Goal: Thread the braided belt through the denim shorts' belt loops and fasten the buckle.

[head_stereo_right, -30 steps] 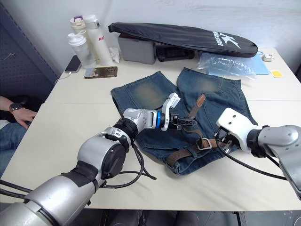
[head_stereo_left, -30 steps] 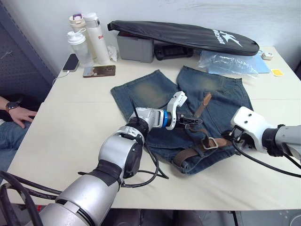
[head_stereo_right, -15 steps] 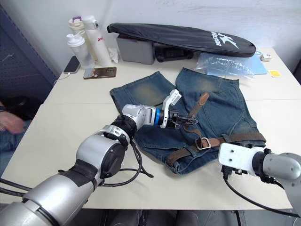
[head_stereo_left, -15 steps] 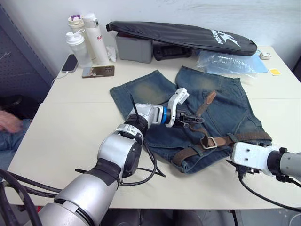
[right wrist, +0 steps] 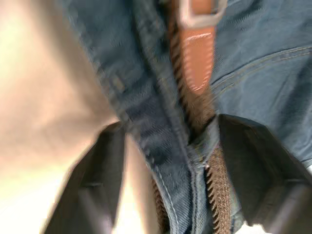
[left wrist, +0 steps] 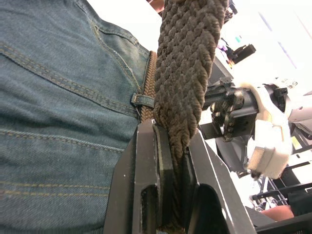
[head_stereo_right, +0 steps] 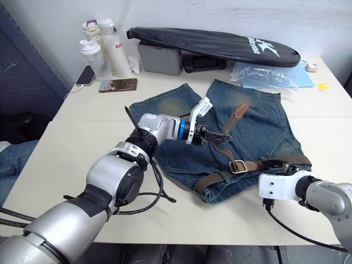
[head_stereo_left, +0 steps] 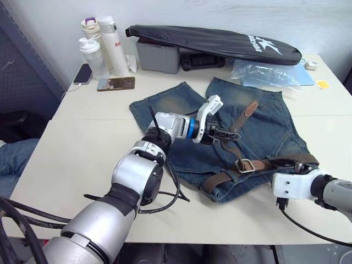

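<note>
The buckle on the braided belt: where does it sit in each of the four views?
Left eye view: buckle on the shorts' waistband, between the two grippers.
Right eye view: buckle, same spot.
Left wrist view: not seen; the braided belt runs between the fingers.
Right wrist view: the metal frame at the top edge.
Shared landmark: the denim shorts.

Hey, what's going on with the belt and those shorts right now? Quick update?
Left gripper shut on the braided belt, above the denim shorts. Right gripper open, straddling the waistband. Belt already through the buckle. Nothing in the way.
</note>
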